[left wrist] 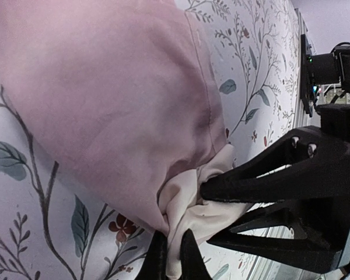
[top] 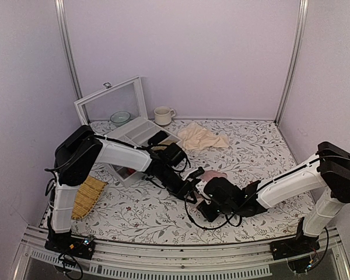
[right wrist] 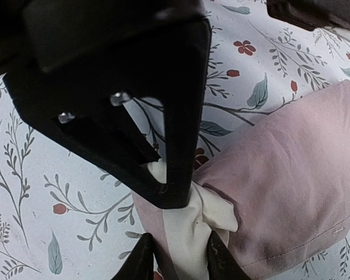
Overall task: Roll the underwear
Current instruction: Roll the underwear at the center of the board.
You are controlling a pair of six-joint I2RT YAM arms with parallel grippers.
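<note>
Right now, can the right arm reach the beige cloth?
Probably yes: the beige cloth lies just beyond the underwear, with nothing tall between. But the right gripper straddles the cream waistband, so it must back off first.

At the top view's centre you get only a pink sliver of the underwear [top: 215, 174]; both wrist views crop it at their edges, the left blurring it upper left.
</note>
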